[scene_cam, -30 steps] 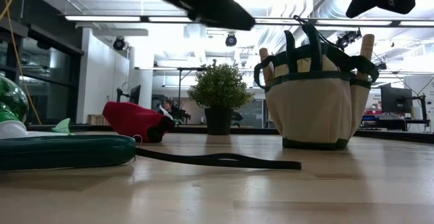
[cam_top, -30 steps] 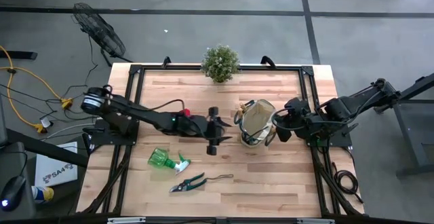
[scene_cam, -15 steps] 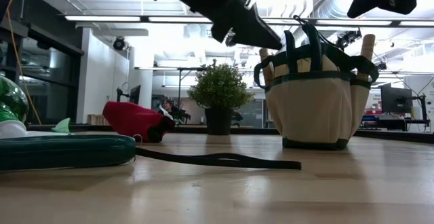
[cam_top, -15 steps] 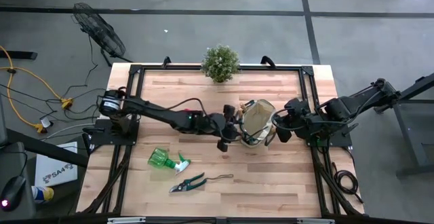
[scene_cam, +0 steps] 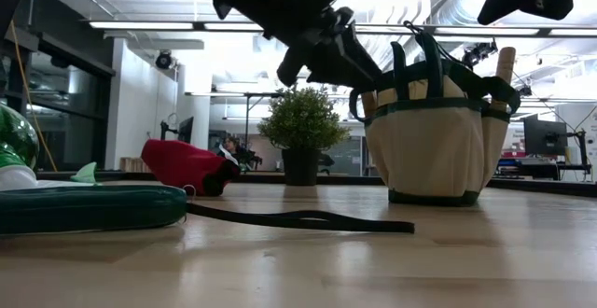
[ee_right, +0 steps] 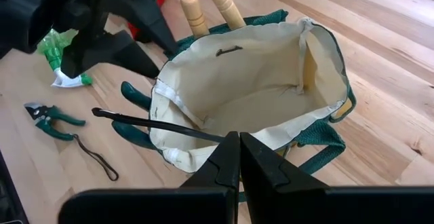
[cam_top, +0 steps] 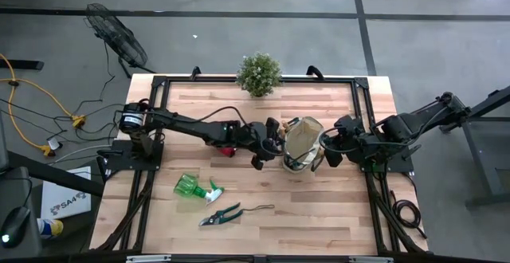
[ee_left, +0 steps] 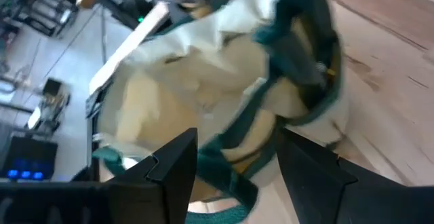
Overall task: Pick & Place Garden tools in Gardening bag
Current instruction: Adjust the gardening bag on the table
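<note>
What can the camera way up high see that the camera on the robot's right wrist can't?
Only the high view shows the bushy green potted plant at the table's far edge and both whole arms, the right gripper beside the bag.

The right wrist view shows more closely the bag's pale, empty-looking inside, with two round wooden handles sticking up at its outside.

Both show the tan fabric gardening bag with green trim, the green-handled pruners, the green spray bottle and the open left gripper.

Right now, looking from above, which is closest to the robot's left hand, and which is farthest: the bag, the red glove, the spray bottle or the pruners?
From the left hand:
1. Gardening bag, right beside it, toward the right arm.
2. Red glove, just behind it, under the left arm.
3. Spray bottle, toward the table's front left.
4. Pruners, nearest the front edge.
</note>
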Robot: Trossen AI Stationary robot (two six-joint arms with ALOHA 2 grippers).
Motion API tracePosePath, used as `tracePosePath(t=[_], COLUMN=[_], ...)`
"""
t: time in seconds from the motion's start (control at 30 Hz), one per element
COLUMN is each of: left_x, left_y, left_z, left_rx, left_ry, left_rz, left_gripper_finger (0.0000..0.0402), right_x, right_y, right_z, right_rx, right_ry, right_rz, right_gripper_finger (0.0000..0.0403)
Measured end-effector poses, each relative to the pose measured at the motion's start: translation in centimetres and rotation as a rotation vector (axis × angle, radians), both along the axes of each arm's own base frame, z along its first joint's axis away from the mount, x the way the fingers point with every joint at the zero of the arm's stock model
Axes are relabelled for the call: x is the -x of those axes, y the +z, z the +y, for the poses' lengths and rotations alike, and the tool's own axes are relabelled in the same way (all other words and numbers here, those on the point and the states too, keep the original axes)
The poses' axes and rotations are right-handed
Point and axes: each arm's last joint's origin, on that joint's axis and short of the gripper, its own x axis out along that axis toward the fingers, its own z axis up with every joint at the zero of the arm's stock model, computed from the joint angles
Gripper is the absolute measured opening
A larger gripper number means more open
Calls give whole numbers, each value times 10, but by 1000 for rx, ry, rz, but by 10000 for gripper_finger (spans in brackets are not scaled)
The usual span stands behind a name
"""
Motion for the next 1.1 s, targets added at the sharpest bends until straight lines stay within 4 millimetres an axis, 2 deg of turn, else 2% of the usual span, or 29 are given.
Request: tracePosePath(t=[0.5, 0.8, 0.93, 1.1], left_x=[-1, -8, -9, -9], left_y=[0, -15, -11, -12], left_z=[1, 0, 0, 1], left_rx=[-112, -124, -128, -140], left_ry=[-107, -128, -121, -97], left_rz=[1, 6, -24, -13], left_gripper_finger=[193, 191, 166, 105], right_x=[0, 0, 0, 0], right_y=[0, 0, 0, 0], right_z=[0, 0, 0, 0], right_rx=[-27, -38, -45, -45], right_ry=[-38, -51, -59, -59], right_rz=[-14, -20, -23, -23], right_gripper_finger=[2, 2, 2, 2])
